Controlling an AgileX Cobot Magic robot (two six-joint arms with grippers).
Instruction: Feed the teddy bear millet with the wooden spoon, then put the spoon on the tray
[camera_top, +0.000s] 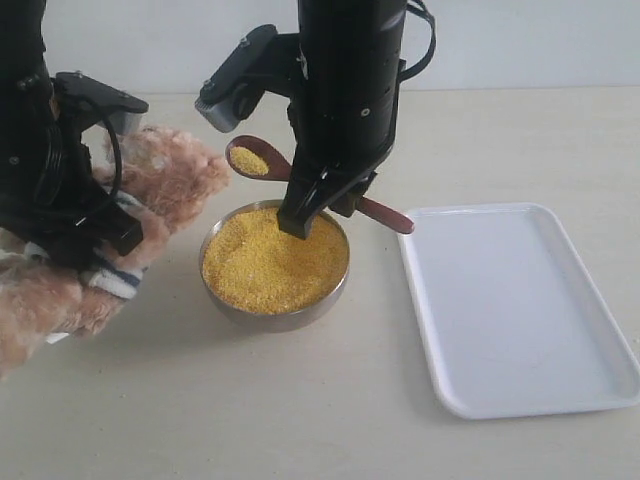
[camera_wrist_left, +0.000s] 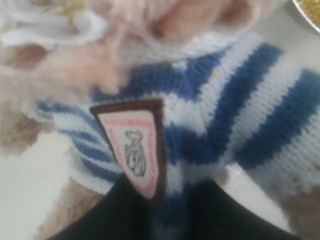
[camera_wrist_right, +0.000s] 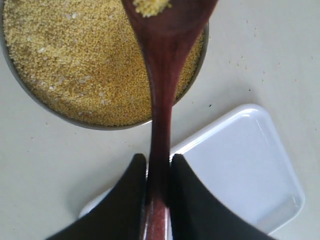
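**A:** Right gripper?
**B:** Clenched on the wooden spoon handle, held level to carry millet above the bowl, apparently bound for the teddy bear.
**A:** Left gripper?
**B:** Pinching the bear's shirt, propping it. The tray lies empty just beside the bowl.

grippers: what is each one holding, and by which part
The right gripper clamps the wooden spoon by its handle, toward the tail end. The left gripper pinches the teddy bear by its striped shirt, beside the chest badge.
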